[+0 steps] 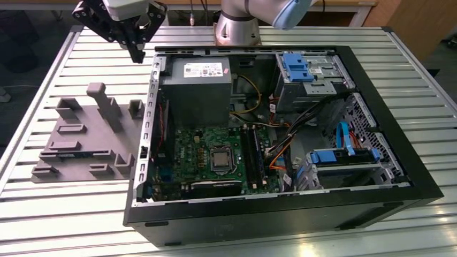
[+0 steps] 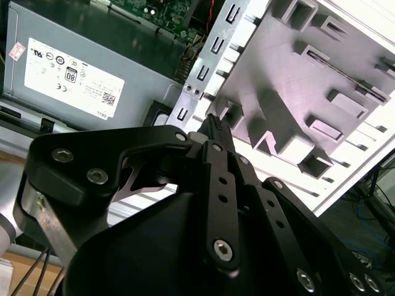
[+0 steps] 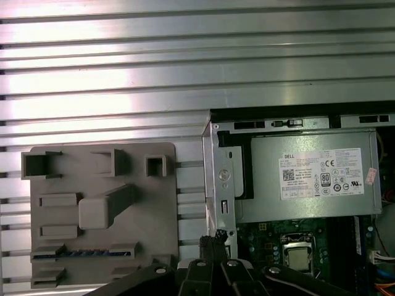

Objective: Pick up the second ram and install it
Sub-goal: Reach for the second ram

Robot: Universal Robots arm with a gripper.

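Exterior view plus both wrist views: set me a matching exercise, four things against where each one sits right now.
Things:
1. gripper
2. grey fixture block
3. power supply
4. second ram

Places:
A. lying in a slot of the fixture block
B. inside the case
C. resting directly on the table, beside the case
D. in the air above the table, shut, holding nothing

Pairs: 1-D, 2-C, 3-B, 4-A

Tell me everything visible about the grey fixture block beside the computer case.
The grey fixture block is a flat, matte, plastic-looking plate lying on the slatted metal table, at the exterior view's left of the open computer case. A tall upright post, lower blocks and open rectangular pockets rise from it. One long slot holds a thin dark strip with blue marks. The tool hangs apart from it.
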